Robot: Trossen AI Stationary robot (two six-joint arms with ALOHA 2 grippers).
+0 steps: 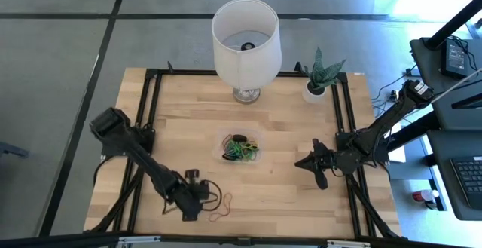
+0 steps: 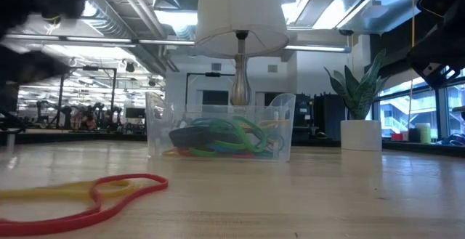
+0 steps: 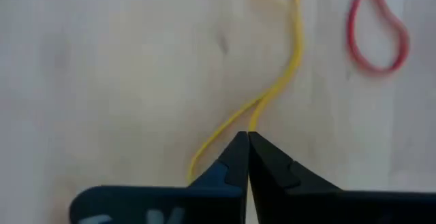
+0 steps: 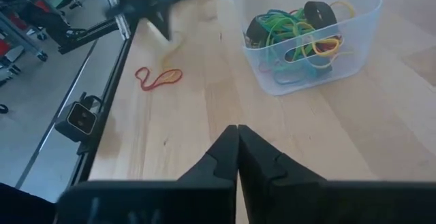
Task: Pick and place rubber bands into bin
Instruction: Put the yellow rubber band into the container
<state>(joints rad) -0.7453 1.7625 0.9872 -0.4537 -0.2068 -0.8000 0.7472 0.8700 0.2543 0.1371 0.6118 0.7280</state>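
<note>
The bin point(image 1: 240, 147), a clear square tub with rounded corners, sits mid-surface just in front of the lamp point(image 1: 245, 41) and serves as landmark. It holds a tangle of thin rubber bands point(image 4: 300, 30): green, yellow, red, orange and a broad black loop. The surface point(image 1: 286, 188) is pale jointed wood with visible grain.

Well in front of the bin, toward the left arm's side, the left claw point(image 3: 246, 141) has its dark tapered tips pressed together on a thin yellow band point(image 3: 283, 81); only the left wrist view shows this pinch. A red band point(image 3: 377, 30) lies flat just beside it.

To the right of the bin, the right claw point(image 4: 237, 132) hangs shut and empty. The low view alone shows the bin's translucent walls side-on, with a white plant pot point(image 2: 361, 135) beyond.
</note>
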